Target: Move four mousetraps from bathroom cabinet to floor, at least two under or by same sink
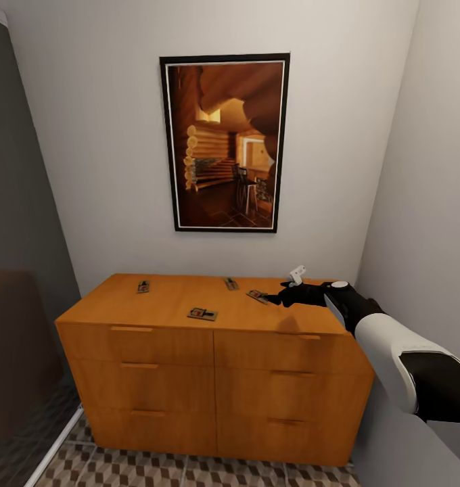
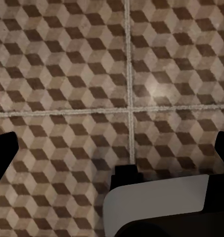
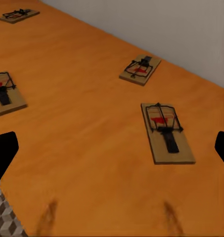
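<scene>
A big dark-framed picture of a log cabin [image 1: 224,143] hangs above the wide orange-brown wooden cabinet [image 1: 210,379]. Four small flat brown wooden mousetraps [image 3: 167,132] lie apart on its top. The right claw [image 1: 279,298] hangs wide open by one, holding nothing. The left claw [image 2: 114,155], open and empty, faces the cube-pattern tiled bathroom floor [image 2: 67,74].

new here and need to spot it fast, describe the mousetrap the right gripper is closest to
Find the orange-brown cabinet under the framed picture. Four mousetraps lie on its top; this mousetrap lies toward the right end, just ahead of the right gripper, closer to it than the other three.
</scene>
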You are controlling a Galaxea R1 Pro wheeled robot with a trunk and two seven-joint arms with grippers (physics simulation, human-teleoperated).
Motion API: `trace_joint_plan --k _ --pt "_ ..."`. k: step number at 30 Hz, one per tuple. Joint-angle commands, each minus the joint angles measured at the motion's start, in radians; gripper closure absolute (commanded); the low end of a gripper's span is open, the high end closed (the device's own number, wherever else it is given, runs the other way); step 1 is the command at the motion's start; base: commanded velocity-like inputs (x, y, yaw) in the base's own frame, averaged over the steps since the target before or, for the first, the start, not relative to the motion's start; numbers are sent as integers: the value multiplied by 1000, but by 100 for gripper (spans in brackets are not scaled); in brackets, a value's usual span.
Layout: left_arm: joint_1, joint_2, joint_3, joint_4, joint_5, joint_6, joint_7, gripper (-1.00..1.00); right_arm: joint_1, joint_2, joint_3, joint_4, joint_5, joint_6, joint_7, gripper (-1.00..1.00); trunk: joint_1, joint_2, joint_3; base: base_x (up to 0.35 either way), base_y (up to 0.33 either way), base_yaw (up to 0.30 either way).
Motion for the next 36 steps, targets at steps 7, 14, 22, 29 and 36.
trace_joint_plan --k 7,14,22,29,36 --pt "-1 1 -5 -2 1 4 -1 -100 0 -1 6 -2 -5 6 3 -100 0 -1 -1 253 -59 0" --pt "-1 1 -5 -2 1 4 -1 -100 0 0 6 -2 -5 6 1 -100 0 -1 -1 88 -15 0" --pt "-1 1 -5 -1 1 4 1 -100 0 1 6 -2 -5 6 1 -100 0 -1 -1 12 -2 0" --pt "-1 1 -5 0 1 4 1 -100 0 0 6 -2 -5 6 0 -100 0 -1 -1 1 0 0" --pt "-1 1 -5 0 1 4 2 -100 0 0 6 -2 -5 6 0 -100 0 -1 -1 0 0 0"
